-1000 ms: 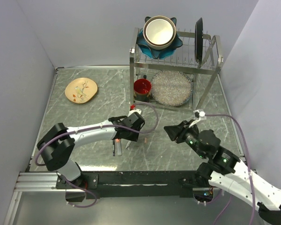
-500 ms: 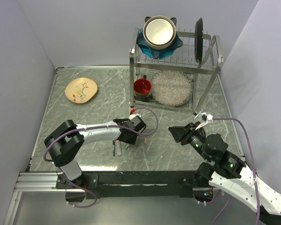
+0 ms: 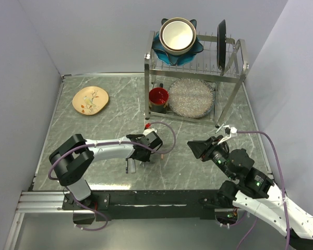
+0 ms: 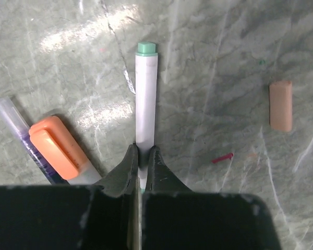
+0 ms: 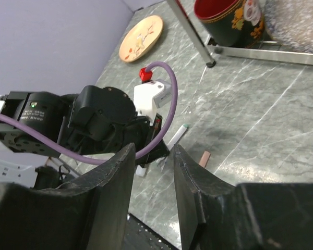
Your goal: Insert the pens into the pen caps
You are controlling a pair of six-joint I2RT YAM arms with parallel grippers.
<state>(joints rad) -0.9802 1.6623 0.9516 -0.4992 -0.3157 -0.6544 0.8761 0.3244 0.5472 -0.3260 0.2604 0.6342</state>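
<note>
My left gripper (image 4: 142,152) is shut on a white pen (image 4: 145,99) with a teal-green end, which lies on the marble table pointing away from me. It also shows in the right wrist view (image 5: 177,134). An orange-capped pen (image 4: 55,148) lies just left of the fingers. A small salmon cap (image 4: 280,105) lies alone to the right, also in the right wrist view (image 5: 204,159). In the top view the left gripper (image 3: 152,154) is low over the table near the middle front. My right gripper (image 3: 194,146) is open and empty, raised to the right of it.
A metal dish rack (image 3: 235,86) stands at the back with a red cup (image 3: 158,97) and a glass plate (image 3: 191,97) on its lower level and bowls on top. A patterned plate (image 3: 90,99) lies at the back left. A small red scrap (image 4: 222,157) lies near the left fingers.
The left gripper has lowered and shifted slightly toward the front over the pens. The right arm has shifted slightly to the right and is moving now.
</note>
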